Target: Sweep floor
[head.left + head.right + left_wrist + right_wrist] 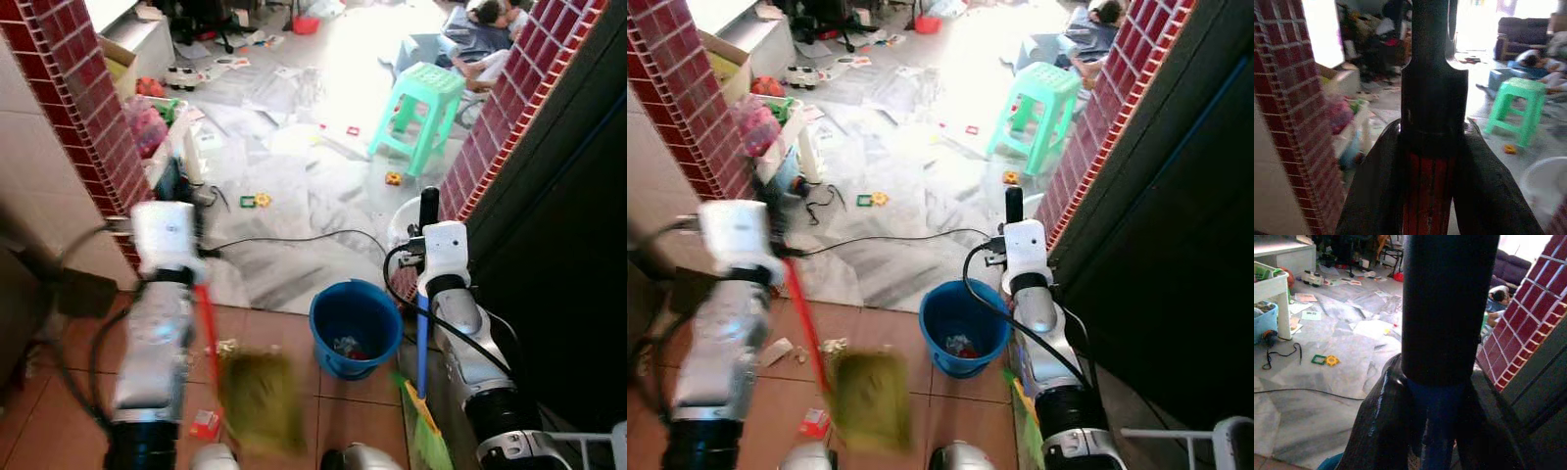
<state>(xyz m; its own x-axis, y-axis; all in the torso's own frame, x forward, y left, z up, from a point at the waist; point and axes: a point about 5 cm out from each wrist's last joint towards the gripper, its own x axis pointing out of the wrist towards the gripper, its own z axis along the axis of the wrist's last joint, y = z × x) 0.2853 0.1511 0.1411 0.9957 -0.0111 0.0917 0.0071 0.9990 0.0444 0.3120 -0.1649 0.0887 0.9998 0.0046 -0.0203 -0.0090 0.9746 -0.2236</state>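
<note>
the left gripper [1430, 196] has its two black fingers squeezed around the red dustpan handle [803, 323], and the blurry yellow-green dustpan [867, 397] sits on the brown tiles near some scraps of litter [776, 351]. the right gripper [1435, 431] pinches a blue handle [422, 338] that stands up just beside the blue bucket [355, 326], with a green broom head [425, 431] at its bottom end. a green stool [421, 113] stands farther off on the messy white floor [294, 186].

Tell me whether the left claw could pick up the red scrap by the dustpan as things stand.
Probably not: the left claw is shut on the red dustpan handle, so it has no free grip for the red scrap lying on the tiles beside the blurred dustpan.
</note>
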